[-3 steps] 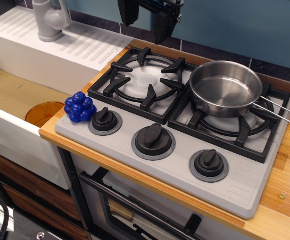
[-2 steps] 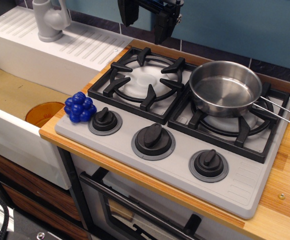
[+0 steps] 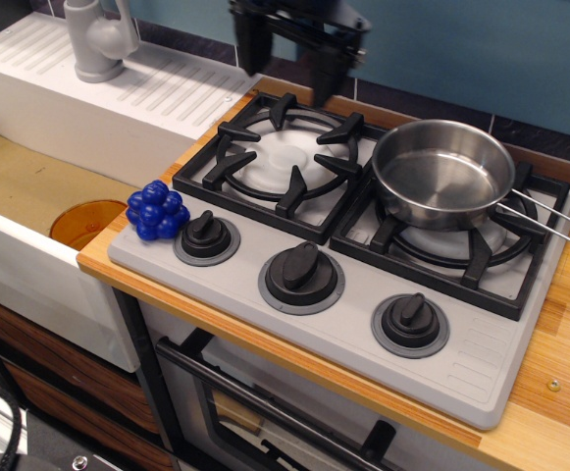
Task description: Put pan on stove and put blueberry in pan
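Observation:
The shiny steel pan [image 3: 442,173] sits on the right burner grate of the grey stove [image 3: 363,324], its wire handle pointing right. The pan is empty. The blueberry [image 3: 158,209] lies at the stove's front left corner, beside the left knob [image 3: 206,236]. My gripper [image 3: 286,64] hangs open and empty above the back edge of the left burner [image 3: 283,157], well above and behind the blueberry, left of the pan.
A white sink [image 3: 29,196] with an orange drain and a grey faucet [image 3: 98,39] lies left of the stove. A wooden counter [image 3: 559,392] surrounds the stove. An oven door with a black handle is below the front edge.
My gripper has come down a little above the back of the left burner. The pan and the blueberry have not moved.

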Tool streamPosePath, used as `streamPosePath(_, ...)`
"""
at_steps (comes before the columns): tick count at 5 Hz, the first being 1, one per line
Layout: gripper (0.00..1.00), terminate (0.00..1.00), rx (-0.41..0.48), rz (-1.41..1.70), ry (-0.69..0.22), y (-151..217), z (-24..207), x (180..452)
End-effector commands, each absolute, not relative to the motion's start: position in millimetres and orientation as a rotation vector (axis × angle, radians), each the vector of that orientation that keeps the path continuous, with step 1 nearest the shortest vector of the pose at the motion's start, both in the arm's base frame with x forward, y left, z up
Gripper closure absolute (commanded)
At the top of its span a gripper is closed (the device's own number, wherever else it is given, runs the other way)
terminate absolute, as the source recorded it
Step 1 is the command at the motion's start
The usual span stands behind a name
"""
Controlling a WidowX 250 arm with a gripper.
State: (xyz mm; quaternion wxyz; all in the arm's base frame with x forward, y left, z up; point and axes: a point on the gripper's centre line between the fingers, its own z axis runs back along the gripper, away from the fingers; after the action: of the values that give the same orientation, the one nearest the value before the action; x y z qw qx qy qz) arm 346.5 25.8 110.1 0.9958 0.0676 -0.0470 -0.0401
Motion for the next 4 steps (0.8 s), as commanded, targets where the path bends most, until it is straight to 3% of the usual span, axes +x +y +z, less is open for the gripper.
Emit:
streamPosePath(1,0.00,0.00,0.128,-0.044,-0.184,-10,136,361)
streamPosePath(4,0.00,0.00,0.127,-0.044,-0.252,-30,104,370)
